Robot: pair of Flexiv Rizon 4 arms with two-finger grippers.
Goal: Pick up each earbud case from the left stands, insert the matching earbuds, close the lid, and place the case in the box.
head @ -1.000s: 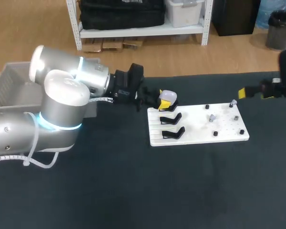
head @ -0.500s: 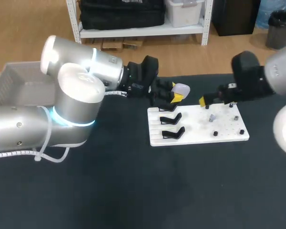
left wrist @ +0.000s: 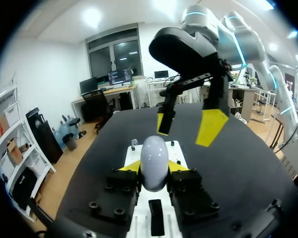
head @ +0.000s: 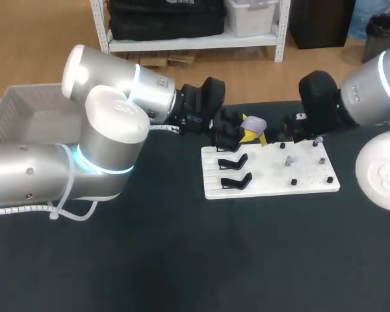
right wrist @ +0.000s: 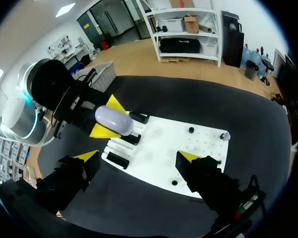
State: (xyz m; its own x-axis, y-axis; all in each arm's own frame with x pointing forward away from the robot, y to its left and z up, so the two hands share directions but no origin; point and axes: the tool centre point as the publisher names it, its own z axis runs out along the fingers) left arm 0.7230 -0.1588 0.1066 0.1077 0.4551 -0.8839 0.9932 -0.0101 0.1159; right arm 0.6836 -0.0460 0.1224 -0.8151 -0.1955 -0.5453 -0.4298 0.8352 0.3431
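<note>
Case held by the left gripper over the board's far corner

Upper middle of the head view: the left gripper [left wrist: 154, 167] has both yellow tips pressed against the sides of the pale case [head: 253, 123], holding it upright above the upper left corner of the white board [head: 273, 172], over the black stands [head: 234, 161]. Just right of it, the right gripper [right wrist: 138, 157] hangs with its fingers spread wide and nothing between them. The grey box [head: 26, 114] sits at the far left.
</note>
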